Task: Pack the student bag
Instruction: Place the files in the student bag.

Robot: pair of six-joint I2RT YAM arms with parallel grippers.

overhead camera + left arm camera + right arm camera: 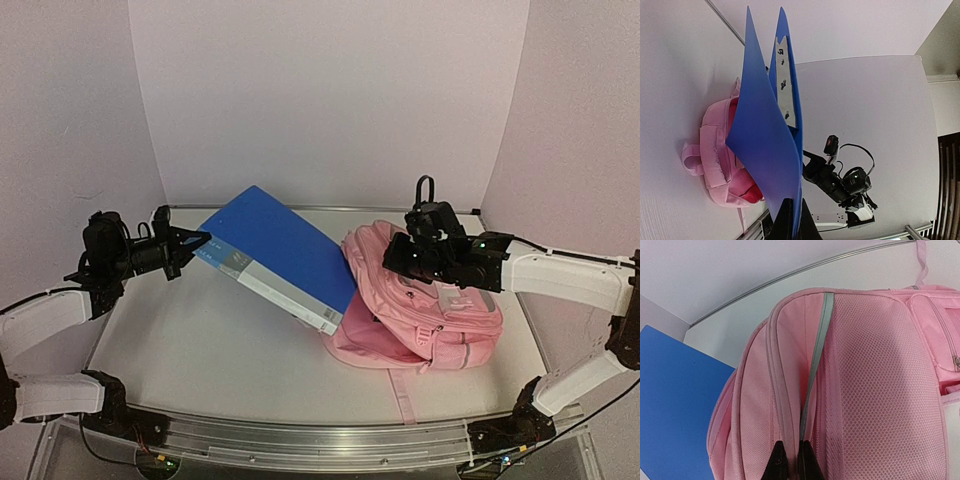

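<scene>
By the look of it, sliding the blue folder (275, 250) into the student bag (445, 320). Pinched narrow in the left gripper (192, 240) at the folder's near corner, with the rest of the cover reaching out ahead of the fingertips (784, 225) and down toward the bag's mouth. Nipped tight with the right gripper (402, 258) on a fold of pink fabric beside a grey strip (822, 330), directly ahead of its tips, apparently lifting the top of the bag off the table (200, 340). Bag lying below and beyond the right gripper, well ahead of the left one, with the folder's far corner at or just inside the opening; hard to tell which. To do it well: push along the folder's own plane, not across it, since gripped at one corner only and, seen from the left wrist, already splaying open. Lift the fabric up and away from the folder's leading edge to widen the mouth. Ease forward slowly, watching for the corner catching on the zip edge or dragging the soft bag along the table.
</scene>
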